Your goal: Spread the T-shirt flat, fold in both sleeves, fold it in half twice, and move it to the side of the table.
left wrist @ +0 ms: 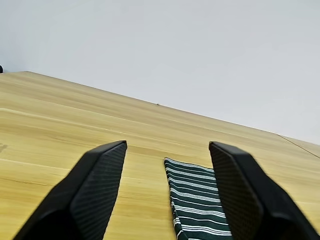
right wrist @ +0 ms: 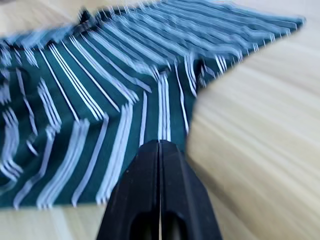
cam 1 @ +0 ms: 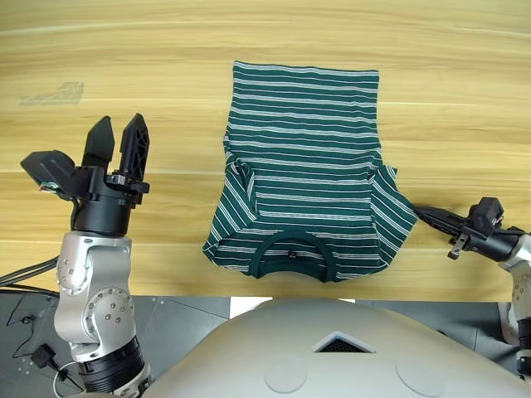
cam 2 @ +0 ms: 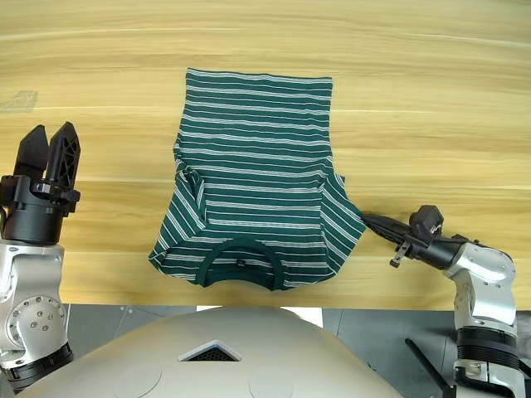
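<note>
The T-shirt (cam 1: 307,166) ran near-to-far, collar (cam 1: 292,264) nearest, its tag (cam 1: 291,249) unreadable. The left gripper (cam 1: 116,137) gaped released. The right gripper (cam 1: 423,213) was clenched empty at the shirt's right edge.

Dark green T-shirt (cam 1: 303,174) with thin white stripes in pairs, its collar (cam 1: 292,238) plain green. Pale wood-grain table (cam 1: 124,50). Black left gripper (cam 1: 120,124), fingers (left wrist: 100,185) finely cross-hatched. Black right gripper (cam 1: 417,210) too, with striped cloth just ahead of its tip.

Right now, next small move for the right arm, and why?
Probably open the fingers of the right gripper and pinch the right sleeve, then carry it inward. The fingers are shut with their tip at that sleeve's edge, and it flares out past the T-shirt body. The left gripper is open, off to the side.
</note>
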Available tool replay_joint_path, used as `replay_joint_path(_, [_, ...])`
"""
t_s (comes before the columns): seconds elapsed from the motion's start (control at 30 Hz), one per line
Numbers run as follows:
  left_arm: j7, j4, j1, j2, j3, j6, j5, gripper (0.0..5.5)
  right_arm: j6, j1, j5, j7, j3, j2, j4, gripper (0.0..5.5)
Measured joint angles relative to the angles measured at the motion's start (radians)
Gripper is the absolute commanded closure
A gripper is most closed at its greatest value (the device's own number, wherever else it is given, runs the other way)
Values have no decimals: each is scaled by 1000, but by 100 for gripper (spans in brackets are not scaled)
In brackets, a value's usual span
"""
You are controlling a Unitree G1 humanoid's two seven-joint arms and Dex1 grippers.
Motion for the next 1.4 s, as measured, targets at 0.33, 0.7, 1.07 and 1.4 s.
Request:
replay_joint_path(0.33, [-5, 0, -2, -5, -7, 0, 5, 243, 119, -22, 126, 37, -65, 1, 13, 462])
replay_joint_path(0.7, [-8, 1, -2, -8, -7, 0, 8, 243, 113, -54, 66, 80, -85, 0, 214, 280])
replay_joint_path(1.07, [-21, 17, 1, -10, -7, -1, 19, 243, 72, -77, -20, 43, -43, 32, 225, 300])
replay_joint_path(1.4, [-41, 28, 3, -21, -23, -11, 77, 243, 113, -61, -29, 12, -16, 35, 133, 479])
